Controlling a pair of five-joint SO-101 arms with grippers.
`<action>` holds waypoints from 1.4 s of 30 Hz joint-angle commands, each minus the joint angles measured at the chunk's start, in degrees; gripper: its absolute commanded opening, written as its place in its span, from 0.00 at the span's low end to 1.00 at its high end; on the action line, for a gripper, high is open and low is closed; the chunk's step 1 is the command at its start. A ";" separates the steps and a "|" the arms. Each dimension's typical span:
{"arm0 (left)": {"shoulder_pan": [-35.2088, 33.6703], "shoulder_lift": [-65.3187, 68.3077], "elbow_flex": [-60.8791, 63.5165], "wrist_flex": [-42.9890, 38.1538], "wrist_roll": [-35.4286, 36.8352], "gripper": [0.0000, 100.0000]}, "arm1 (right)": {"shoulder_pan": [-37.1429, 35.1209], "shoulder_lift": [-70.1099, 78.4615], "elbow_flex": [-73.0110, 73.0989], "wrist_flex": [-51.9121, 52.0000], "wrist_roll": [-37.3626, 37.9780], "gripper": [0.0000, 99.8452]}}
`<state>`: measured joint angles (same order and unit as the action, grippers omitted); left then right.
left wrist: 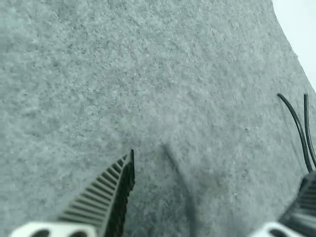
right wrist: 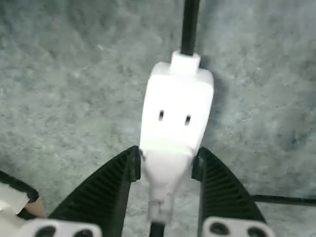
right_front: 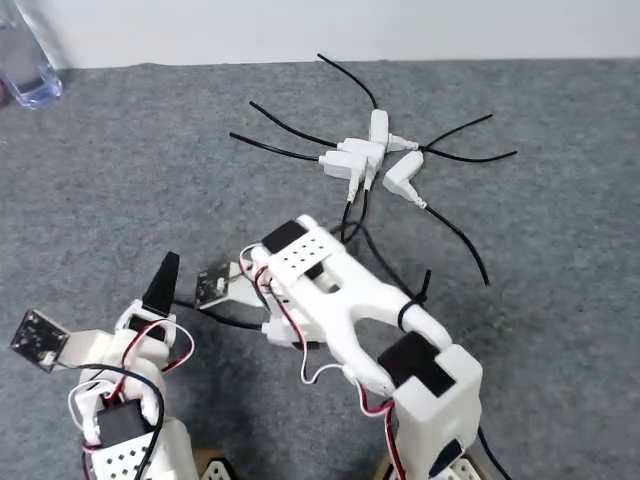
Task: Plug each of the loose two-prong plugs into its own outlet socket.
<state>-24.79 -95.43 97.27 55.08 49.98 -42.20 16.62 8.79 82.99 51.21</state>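
A cluster of white plugs and sockets (right_front: 355,158) with black cables lies at the far middle of the grey mat. One angled white plug (right_front: 403,174) lies loose just to its right. In the right wrist view my right gripper (right wrist: 168,153) is shut on the narrow end of a white plug piece (right wrist: 177,116) with two small slots, and a black cable (right wrist: 189,24) leaves its far end. My right arm (right_front: 345,295) covers that gripper in the high view. My left gripper (left wrist: 219,168) hangs open over the end of a black cable at the near left, its black finger (right_front: 163,280) pointing away.
Black cables (right_front: 455,235) fan out from the cluster to both sides and run back under my right arm. Two cable ends (left wrist: 298,128) show at the edge of the left wrist view. A clear bottle (right_front: 25,65) stands at the far left corner.
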 commanded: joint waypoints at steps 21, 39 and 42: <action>-15.82 -0.62 -0.66 -9.23 -5.71 0.47 | -3.91 3.38 -1.05 -5.76 -4.48 0.16; -16.88 -0.62 -0.57 -9.41 -7.47 0.47 | 1.89 -0.92 -3.08 -5.49 0.26 0.01; -16.88 -0.62 -0.57 -9.41 -7.47 0.47 | 4.97 -6.81 -6.33 -2.95 0.18 0.01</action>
<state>-41.58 -95.43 97.27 47.34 42.86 -40.44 17.32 7.47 77.54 50.77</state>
